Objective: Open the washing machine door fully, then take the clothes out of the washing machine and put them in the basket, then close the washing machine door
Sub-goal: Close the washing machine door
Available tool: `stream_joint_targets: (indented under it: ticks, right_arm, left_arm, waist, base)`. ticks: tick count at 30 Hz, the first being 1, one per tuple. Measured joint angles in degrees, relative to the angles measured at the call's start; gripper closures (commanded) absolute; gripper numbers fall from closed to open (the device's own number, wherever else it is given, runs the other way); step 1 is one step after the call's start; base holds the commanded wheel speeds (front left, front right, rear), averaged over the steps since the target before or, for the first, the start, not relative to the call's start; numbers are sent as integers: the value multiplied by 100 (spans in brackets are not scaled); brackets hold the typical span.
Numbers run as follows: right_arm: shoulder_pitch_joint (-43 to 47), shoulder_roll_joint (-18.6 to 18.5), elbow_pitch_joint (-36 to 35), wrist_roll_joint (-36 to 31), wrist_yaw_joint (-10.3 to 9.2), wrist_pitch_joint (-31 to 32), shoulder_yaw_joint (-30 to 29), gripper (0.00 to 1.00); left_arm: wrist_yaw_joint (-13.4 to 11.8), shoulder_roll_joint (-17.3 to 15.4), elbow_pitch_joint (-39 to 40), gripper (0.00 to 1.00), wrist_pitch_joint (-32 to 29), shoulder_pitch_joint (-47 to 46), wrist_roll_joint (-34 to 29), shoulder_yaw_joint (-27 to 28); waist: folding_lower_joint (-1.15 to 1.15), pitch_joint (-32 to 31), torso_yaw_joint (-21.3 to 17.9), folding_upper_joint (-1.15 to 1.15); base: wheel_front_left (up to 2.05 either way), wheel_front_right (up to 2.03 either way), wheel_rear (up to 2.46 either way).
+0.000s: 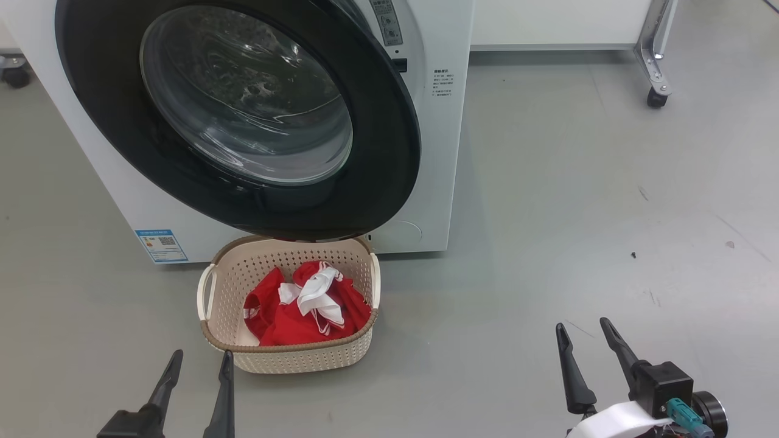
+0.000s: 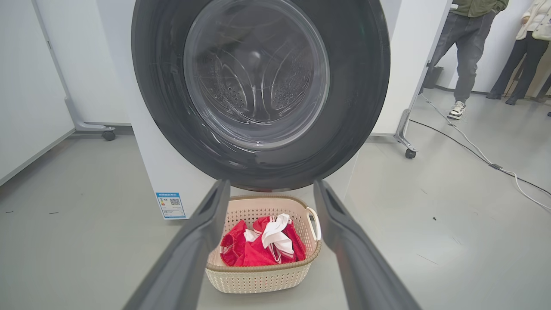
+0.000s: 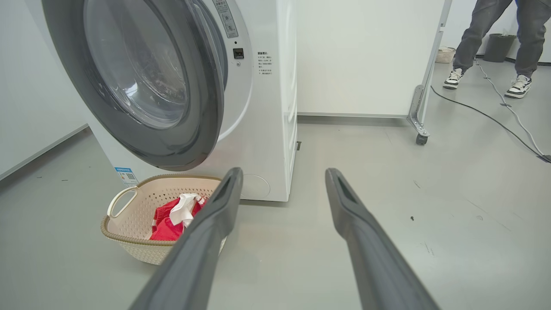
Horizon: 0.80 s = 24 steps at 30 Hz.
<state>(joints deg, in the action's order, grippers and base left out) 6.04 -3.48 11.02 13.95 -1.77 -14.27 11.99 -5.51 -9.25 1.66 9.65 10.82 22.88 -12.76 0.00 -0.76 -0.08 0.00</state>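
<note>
The washing machine (image 1: 444,152) is white, and its black-rimmed washing machine door (image 1: 389,152) covers most of the front. In the right wrist view the door (image 3: 202,129) stands ajar, its right edge off the machine (image 3: 275,129). Below the door, the cream basket (image 1: 292,359) sits on the floor holding the red and white clothes (image 1: 292,316). My left gripper (image 1: 204,356) is open, just in front of the basket's near left corner, touching nothing. My right gripper (image 1: 581,325) is open over bare floor, well to the right. The left wrist view looks between the open fingers at the basket (image 2: 258,280), clothes (image 2: 258,249) and door (image 2: 366,86).
A white partition on a metal caster leg (image 1: 654,61) stands behind and right of the machine. People's legs (image 3: 473,38) are beyond it, and a cable (image 3: 495,116) runs across the grey floor there. Open floor lies to the machine's right.
</note>
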Motion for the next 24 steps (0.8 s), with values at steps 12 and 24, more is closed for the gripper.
stream_joint_targets:
  ticks: [12,24]
  right_arm:
    - [35,8,-23,0,-18,0,9,0]
    - [36,20,-65,7,-37,0,-14,100]
  left_arm:
    - [-18,45,-81,0,1,0,-31,-4]
    - [-25,70,-88,0,2,-1,-82,-4]
  waist:
    - [0,-14,12,0]
    - [0,-11,36,0]
  base:
    - [0,0,0]
    - [0,0,0]
